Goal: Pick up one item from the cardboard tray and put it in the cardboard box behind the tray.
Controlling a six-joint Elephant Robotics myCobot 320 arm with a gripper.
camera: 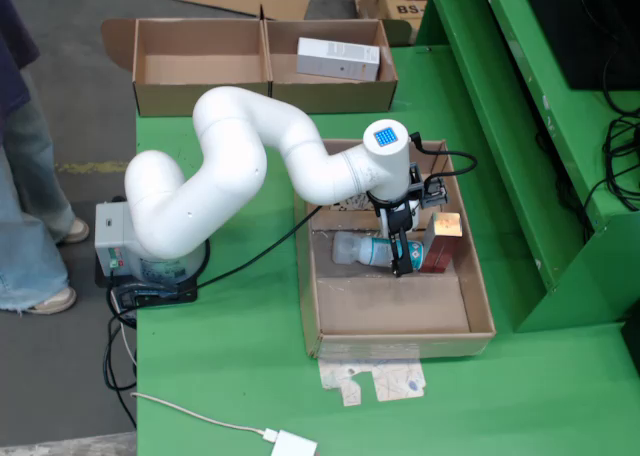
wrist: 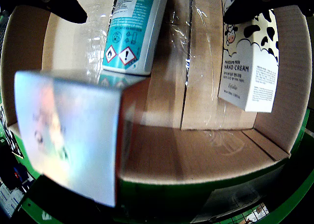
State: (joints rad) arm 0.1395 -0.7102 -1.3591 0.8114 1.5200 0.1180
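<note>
gripper (camera: pixel 402 261) above the tray (camera: pixel 395 321), fingers spread wide, not gripping | spray can (wrist: pixel 135 30) lying below them | shiny box (wrist: pixel 68 135) right beside it | hand cream (wrist: pixel 250 62) by the tray wall | back box (camera: pixel 200 71) holds one white carton (camera: pixel 338 59)

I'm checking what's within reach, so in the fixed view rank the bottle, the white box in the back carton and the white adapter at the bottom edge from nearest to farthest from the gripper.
1. Bottle: in the tray, right at the gripper.
2. Adapter: bottom edge, lower left.
3. White box: back carton, at the top.
</note>
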